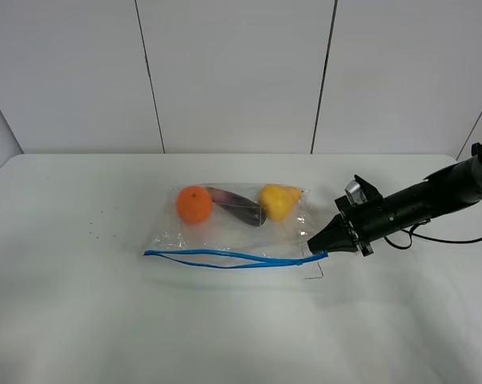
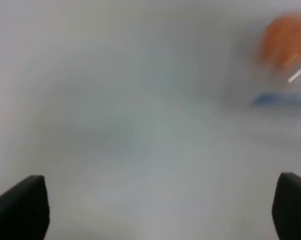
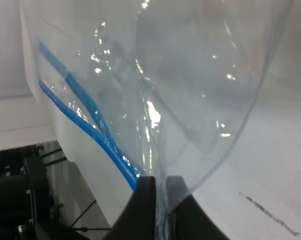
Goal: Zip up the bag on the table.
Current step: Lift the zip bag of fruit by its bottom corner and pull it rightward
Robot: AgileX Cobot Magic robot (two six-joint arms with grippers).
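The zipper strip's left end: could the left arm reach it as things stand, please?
Probably yes: bare table lies between the open left tool and the zipper strip; the right tool pinches the bag's opposite corner.

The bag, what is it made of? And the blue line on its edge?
The bag looks like thin, soft, clear plastic: the orange fruit shows through it, and it wrinkles and glints. The blue strip along its edge looks like thicker, matte plastic, likely the zipper track.
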